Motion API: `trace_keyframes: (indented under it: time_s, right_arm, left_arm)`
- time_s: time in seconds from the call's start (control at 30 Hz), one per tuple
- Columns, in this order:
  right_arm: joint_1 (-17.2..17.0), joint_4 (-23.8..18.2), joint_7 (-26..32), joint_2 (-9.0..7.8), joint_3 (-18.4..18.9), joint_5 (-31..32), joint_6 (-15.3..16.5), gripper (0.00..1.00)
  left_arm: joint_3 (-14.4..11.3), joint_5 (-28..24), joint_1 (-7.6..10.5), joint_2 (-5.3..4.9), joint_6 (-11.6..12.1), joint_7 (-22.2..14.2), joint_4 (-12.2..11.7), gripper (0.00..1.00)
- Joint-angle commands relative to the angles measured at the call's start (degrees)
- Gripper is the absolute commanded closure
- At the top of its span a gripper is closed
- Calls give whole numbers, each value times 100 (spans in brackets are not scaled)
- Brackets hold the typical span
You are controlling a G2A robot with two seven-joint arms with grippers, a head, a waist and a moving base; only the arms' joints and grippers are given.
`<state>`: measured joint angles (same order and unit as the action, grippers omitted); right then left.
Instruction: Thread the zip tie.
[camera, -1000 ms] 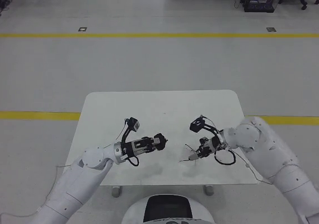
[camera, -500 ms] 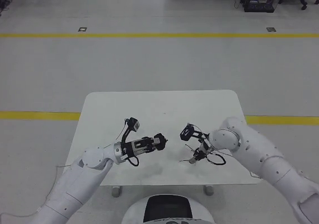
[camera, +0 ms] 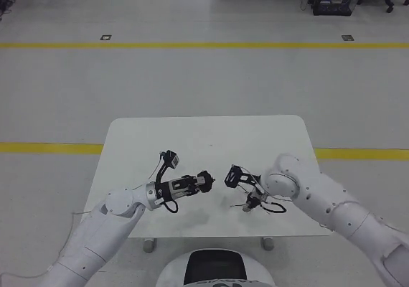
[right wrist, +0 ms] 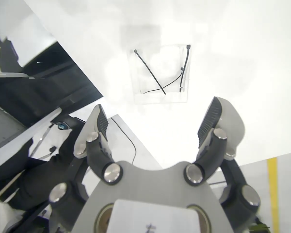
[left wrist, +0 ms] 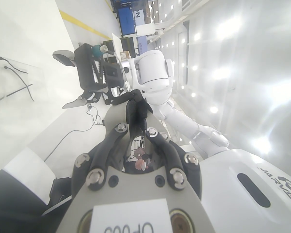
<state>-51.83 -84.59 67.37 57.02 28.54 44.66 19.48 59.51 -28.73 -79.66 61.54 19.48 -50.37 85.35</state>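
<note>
While my right gripper (right wrist: 160, 112) hangs wide open and empty, the zip ties (right wrist: 150, 72) lie in a clear tray (right wrist: 160, 99) toward the desk's (camera: 204, 136) front edge. They look light, springy and slick, so I'd pinch one behind the head.

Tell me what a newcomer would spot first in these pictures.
Three black zip ties lie loose in a clear tray on the white table. The right gripper hangs wide open above them. The left gripper is close by and points toward it.
</note>
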Motion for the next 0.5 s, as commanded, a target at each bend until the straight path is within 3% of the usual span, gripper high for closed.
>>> trace_keyframes:
  time_s: [0.0, 0.13, 0.33, 0.47]
  right_arm:
    - [180, 14, 11, 19, -346, 102, 0, 0]
    - [579, 200, -100, 122, -995, 32, 0, 0]
    - [579, 200, -100, 122, -995, 32, 0, 0]
    - [488, 250, -461, 111, -1020, 127, 0, 0]
  left_arm:
    - [0, 0, 0, 0, 0, 0, 0, 100]
    - [0, 0, 0, 0, 0, 0, 0, 100]
    - [0, 0, 0, 0, 0, 0, 0, 100]
    - [0, 0, 0, 0, 0, 0, 0, 100]
